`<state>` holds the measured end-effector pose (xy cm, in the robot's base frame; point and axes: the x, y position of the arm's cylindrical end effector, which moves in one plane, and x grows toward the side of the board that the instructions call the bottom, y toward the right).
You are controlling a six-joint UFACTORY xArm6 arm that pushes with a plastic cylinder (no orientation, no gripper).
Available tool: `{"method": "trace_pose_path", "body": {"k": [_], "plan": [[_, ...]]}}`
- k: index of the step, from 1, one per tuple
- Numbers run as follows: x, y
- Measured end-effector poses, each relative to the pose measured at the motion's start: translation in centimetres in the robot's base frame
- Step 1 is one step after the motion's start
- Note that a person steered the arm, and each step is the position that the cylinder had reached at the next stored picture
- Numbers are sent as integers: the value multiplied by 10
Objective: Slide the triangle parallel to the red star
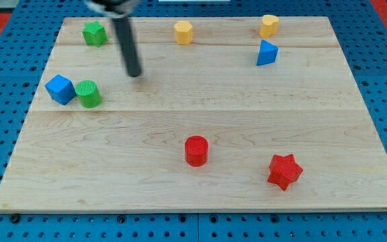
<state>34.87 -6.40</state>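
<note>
I can't see any words, numbers, or signs anywhere. The wooden board (200,121) has no writing on it, and the coloured blocks are all plain too.

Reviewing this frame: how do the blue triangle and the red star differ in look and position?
The blue triangle is blue and wedge-shaped; the red star is red with five points. The triangle sits near the view's top right, the star near the bottom right. My tip is far left of both, nearer the triangle. Both stand alone, touching nothing.
</note>
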Motion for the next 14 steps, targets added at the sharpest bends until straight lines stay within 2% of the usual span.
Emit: {"method": "trace_pose_path", "body": {"k": [1,3,5,6,7,8,11,13,14], "plan": [[-22,111],[-83,171],[34,210],[21,205],[-19,203],[-37,218],[-9,284],[37,214],[19,209]]}}
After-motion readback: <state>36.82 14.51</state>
